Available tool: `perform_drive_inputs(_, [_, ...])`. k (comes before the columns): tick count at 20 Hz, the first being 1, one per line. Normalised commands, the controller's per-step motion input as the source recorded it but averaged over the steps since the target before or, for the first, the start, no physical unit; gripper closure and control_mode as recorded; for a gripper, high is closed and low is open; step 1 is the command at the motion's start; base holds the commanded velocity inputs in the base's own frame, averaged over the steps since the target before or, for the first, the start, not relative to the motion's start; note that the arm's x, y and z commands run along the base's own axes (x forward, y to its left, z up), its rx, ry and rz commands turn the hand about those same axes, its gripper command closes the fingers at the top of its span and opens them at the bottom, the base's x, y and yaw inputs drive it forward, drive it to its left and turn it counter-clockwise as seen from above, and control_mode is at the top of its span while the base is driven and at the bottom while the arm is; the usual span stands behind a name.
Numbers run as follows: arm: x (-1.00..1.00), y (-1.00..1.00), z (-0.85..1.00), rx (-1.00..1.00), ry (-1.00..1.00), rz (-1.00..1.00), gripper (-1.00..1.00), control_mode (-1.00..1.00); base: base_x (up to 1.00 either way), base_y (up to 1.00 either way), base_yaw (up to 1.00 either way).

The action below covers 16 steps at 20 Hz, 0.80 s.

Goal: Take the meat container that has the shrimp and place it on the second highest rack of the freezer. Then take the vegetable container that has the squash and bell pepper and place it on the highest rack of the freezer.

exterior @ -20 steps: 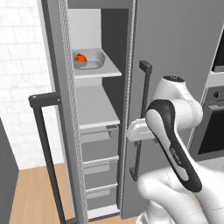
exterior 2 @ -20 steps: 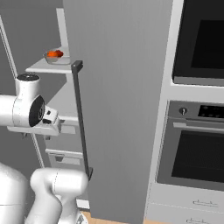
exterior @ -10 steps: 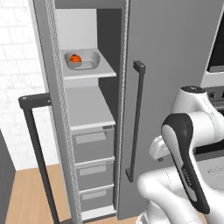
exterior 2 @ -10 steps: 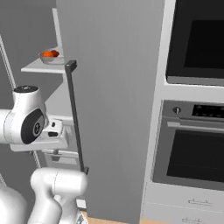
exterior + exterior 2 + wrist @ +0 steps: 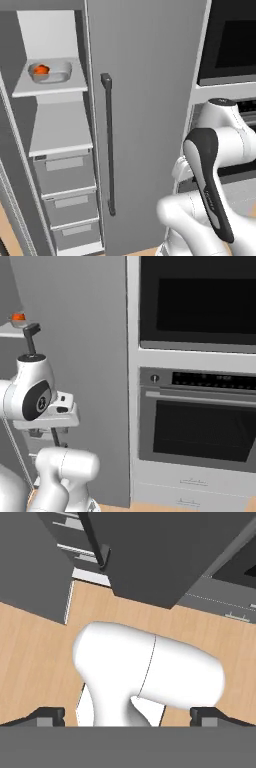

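Note:
The grey freezer (image 5: pixel 145 75) stands open at the left. A shallow grey tray (image 5: pixel 50 72) with the small orange-red shrimp (image 5: pixel 42 70) rests on the upper of the two pale shelves (image 5: pixel 47 90) I can see; the shelf below it (image 5: pixel 60 127) is bare. From the right base view the shrimp (image 5: pixel 18 317) peeks out at the far left edge. My gripper (image 5: pixel 128 716) is open, its tips wide apart with nothing between them, pointing down at the wood floor (image 5: pixel 35 657). The arm is folded close to the base, away from the shelves. The squash and bell pepper container is out of view.
The freezer's door has a long dark bar handle (image 5: pixel 108 145), and pale drawers (image 5: pixel 65 172) sit under the shelves. The black-fronted oven tower (image 5: pixel 200 381) rises at the right, right beside the freezer door.
The whole picture has slid left: the base has moved rightward, so the oven tower now shows. The arm has pulled back from the freezer door handle and folded in.

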Motion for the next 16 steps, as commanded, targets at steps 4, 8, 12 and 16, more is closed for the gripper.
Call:
perform_drive_inputs(4, [0.0, 0.0, 0.0, 0.0, 0.0, 0.0, -1.0, 1.0, -0.01, -1.0, -0.01])
perform_drive_inputs(8, [0.0, 0.0, 0.0, 0.0, 0.0, 0.0, -1.0, 1.0, 0.0, -1.0, 0.0])
perform_drive_inputs(12, [0.0, 0.0, 0.0, 0.0, 0.0, 0.0, -1.0, 1.0, 0.0, -1.0, 0.0])
perform_drive_inputs(16, [0.0, 0.0, 0.0, 0.0, 0.0, 0.0, -1.0, 1.0, 0.0, -1.0, 0.0])
